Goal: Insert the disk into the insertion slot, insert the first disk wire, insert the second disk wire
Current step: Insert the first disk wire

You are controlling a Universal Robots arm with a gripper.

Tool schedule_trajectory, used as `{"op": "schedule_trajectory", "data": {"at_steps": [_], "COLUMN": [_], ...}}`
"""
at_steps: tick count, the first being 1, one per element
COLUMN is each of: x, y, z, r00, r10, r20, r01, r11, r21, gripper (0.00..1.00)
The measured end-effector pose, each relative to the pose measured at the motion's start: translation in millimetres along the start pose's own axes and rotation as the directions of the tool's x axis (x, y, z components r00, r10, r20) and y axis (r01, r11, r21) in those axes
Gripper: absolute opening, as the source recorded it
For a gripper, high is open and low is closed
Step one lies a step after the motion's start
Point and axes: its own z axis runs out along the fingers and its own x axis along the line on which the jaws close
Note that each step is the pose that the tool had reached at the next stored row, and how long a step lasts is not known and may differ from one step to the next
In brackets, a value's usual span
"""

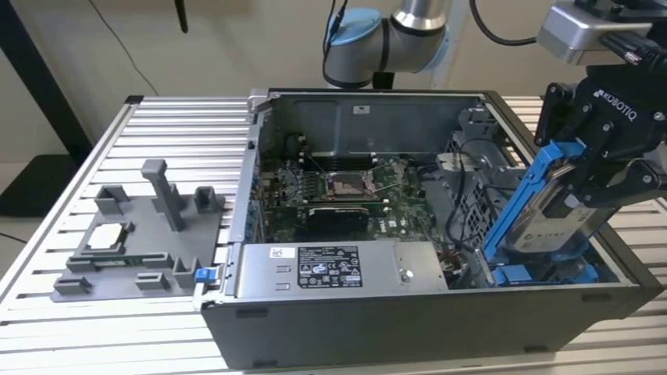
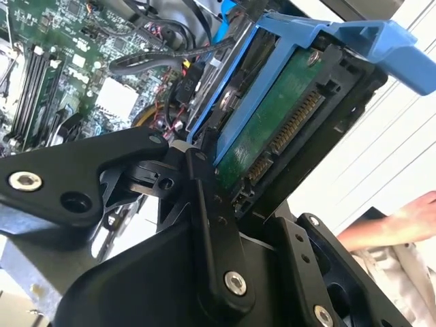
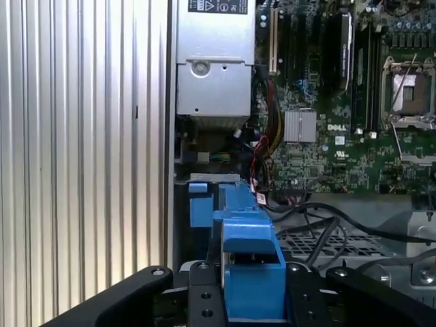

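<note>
In the exterior view, gripping the disk (image 1: 542, 223) near its upper end, with jaws closed across its blue carrier (image 1: 521, 195). Holding it steeply tilted, with the lower end dipping into the open case (image 1: 417, 328) at the near corner on the exterior view's right. Hovering it there at the insertion slot (image 1: 563, 273), just beside the power-supply box (image 1: 333, 269). Judging by the slant, not yet seating it. Working over the slatted counter (image 1: 167, 133).

In the second wrist view, looking along the disk's green underside (image 2: 272, 129) and its connector row, clamped between the black jaws. Passing near a black cable loop (image 2: 157, 58). Catching a person's hand (image 2: 402, 221) resting off to one side.

In the first wrist view, looking over the carrier's blue end (image 3: 248, 238) toward the bay. Skirting red and black wires (image 3: 262, 157) lying just beside the carrier, with the motherboard (image 3: 327, 136) beyond.

Risking a jam, probably: entering at this tilt, catching a carrier edge on the cage wall and twisting in the grip. Also risking snagging or pinching those loose wires beneath the disk.
</note>
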Motion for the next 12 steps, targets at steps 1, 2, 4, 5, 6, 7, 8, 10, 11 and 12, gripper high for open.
{"op": "schedule_trajectory", "data": {"at_steps": [1,2,4,5,6,7,8,10,11,12], "x": [0.0,0.0,0.1,0.1,0.2,0.2,0.1,-0.4,-0.7,-1.3], "y": [-0.3,-0.7,-1.0,-1.1,-1.1,-1.2,-1.2,-1.4,-1.5,-1.6], "z": [0.8,1.6,3.3,4.4,5.5,6.6,7.7,10.8,12.8,14.6], "r00": [1.0000,1.0000,1.0000,1.0000,1.0000,1.0000,1.0000,1.0000,1.0000,1.0000], "r10": [0.000,0.000,0.001,0.001,0.002,0.002,0.003,0.004,0.004,0.005], "r20": [-0.0001,-0.0001,-0.0002,0.0000,0.0002,0.0008,0.0013,0.0019,0.0025,0.0031], "r01": [0.000,0.000,-0.001,-0.001,-0.002,-0.002,-0.003,-0.004,-0.004,-0.005], "r11": [1.0000,1.0000,1.0000,1.0000,1.0000,1.0000,1.0000,1.0000,1.0000,1.0000], "r21": [0.0000,0.0000,0.0000,0.0000,0.0001,0.0001,0.0000,0.0001,0.0002,0.0002], "gripper": [0.00,0.00,0.00,0.00,0.00,0.00,0.00,0.00,0.00,0.00]}}
